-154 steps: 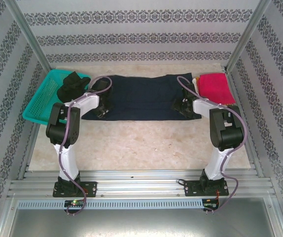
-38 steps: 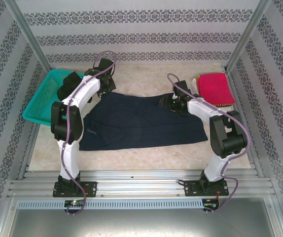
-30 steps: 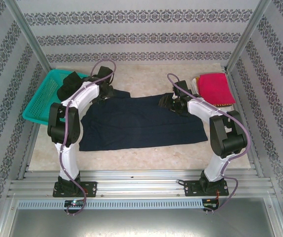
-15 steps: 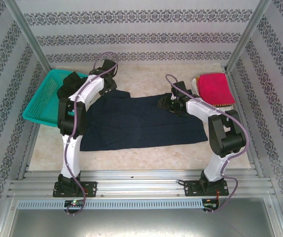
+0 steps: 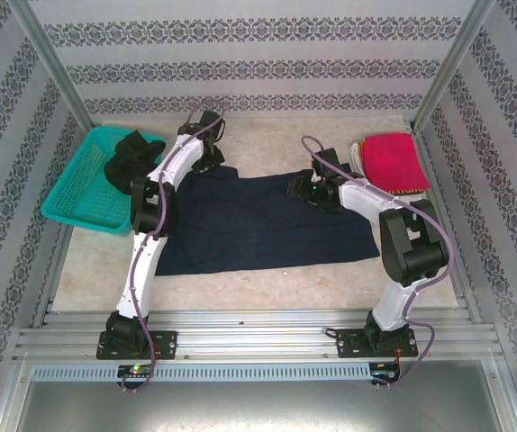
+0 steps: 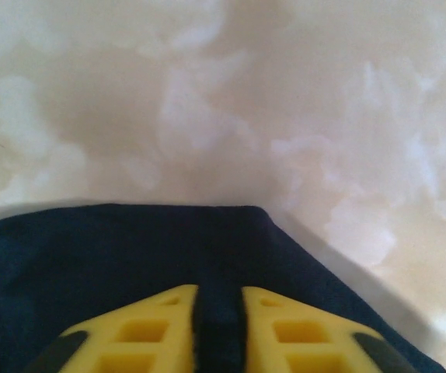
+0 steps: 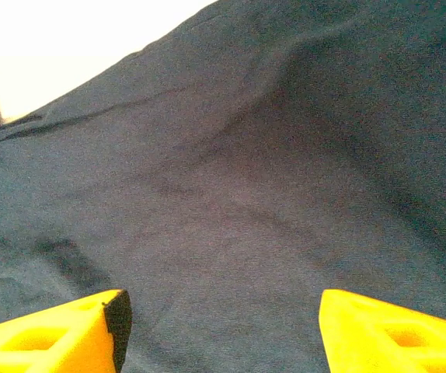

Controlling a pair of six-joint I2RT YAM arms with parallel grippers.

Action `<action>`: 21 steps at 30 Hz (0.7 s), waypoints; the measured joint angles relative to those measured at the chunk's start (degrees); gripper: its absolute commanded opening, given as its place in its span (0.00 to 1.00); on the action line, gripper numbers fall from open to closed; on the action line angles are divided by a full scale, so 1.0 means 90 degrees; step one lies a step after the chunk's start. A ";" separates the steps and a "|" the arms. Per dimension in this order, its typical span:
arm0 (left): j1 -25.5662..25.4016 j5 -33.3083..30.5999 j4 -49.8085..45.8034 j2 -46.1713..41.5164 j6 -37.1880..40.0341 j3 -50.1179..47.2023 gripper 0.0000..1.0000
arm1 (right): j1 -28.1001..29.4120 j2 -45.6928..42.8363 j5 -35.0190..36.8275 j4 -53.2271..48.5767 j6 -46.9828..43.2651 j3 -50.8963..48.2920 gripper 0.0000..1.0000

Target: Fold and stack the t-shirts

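While your left hand (image 6: pixel 219 303) pinches the far left edge of the navy blue t-shirt (image 5: pixel 258 220), its yellow fingers (image 6: pixel 161 330) nearly together on the cloth, bare worktop (image 5: pixel 267 144) lies open beyond that edge up to the back wall. Your right hand (image 7: pixel 219 311) is spread wide over the shirt's far right part, gripping nothing. The sides are tighter: the teal basket (image 5: pixel 74 184) holding the black t-shirt (image 5: pixel 128 155) sits to the left, and the folded pinkish-red t-shirt (image 5: pixel 392 160) to the right. The navy shirt lies spread mid-worktop, lightly creased, its near edge fairly straight.
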 measured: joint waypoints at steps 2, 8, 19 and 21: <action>0.0000 0.0078 -0.0032 0.0085 0.0049 0.0155 0.14 | 0.0010 0.0019 -0.0032 0.0017 0.0005 0.0000 0.65; 0.0000 0.0459 -0.0041 0.0216 0.0063 0.0357 0.15 | 0.0010 0.0046 -0.0068 0.0032 0.0017 0.0000 0.65; 0.0151 0.0719 0.0508 0.0488 0.0102 0.0520 0.52 | 0.0010 0.0046 -0.0095 0.0051 0.0017 0.0000 0.65; 0.0209 0.0865 0.0816 0.0576 0.0136 0.0641 0.59 | 0.0010 0.0044 -0.0104 0.0051 0.0015 0.0000 0.65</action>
